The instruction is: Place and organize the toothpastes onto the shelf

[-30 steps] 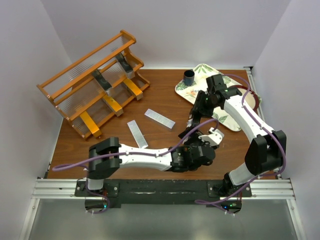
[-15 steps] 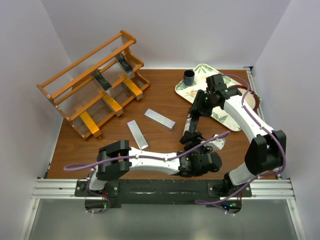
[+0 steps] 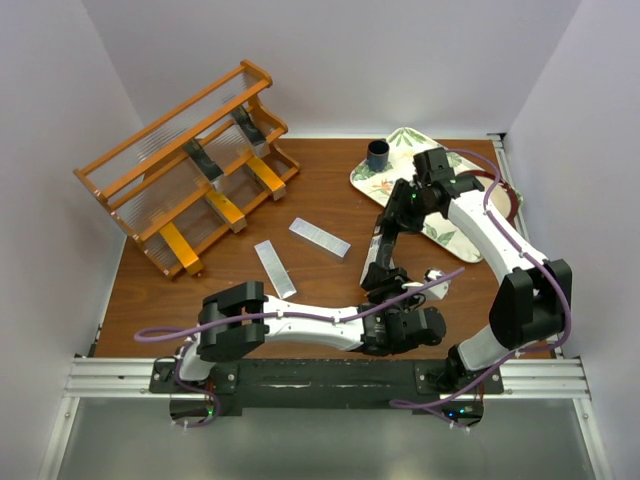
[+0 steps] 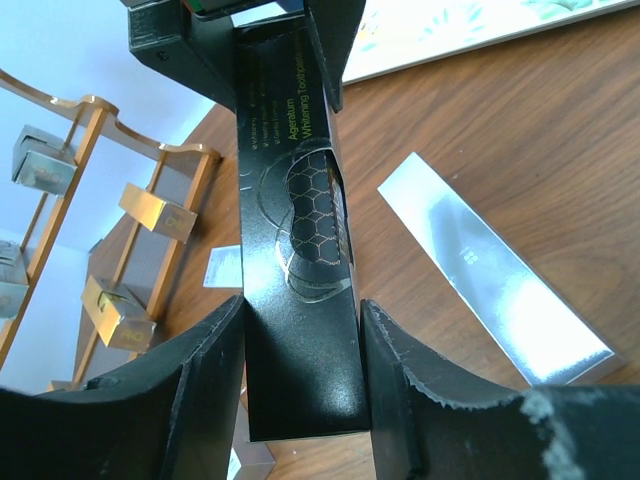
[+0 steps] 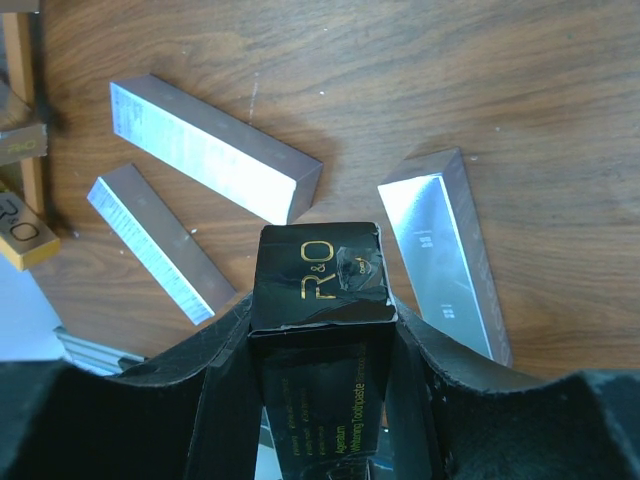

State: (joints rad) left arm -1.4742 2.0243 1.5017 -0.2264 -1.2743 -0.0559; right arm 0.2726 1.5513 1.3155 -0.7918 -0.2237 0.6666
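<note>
A black toothpaste carton hangs tilted above the table, held at both ends. My right gripper is shut on its upper end; the "R&O" end flap sits between that gripper's fingers. My left gripper is shut on its lower end, both fingers pressed against the carton's sides. Silver toothpaste cartons lie flat on the table. The orange shelf stands at the back left with orange cartons and darker ones on its tiers.
A floral tray with a small dark cup sits at the back right behind the right arm. Another silver carton lies close under the held carton. The left arm stretches across the table's near edge.
My left gripper was open a second ago; it has closed on the black carton's lower end. The right gripper kept its hold.
</note>
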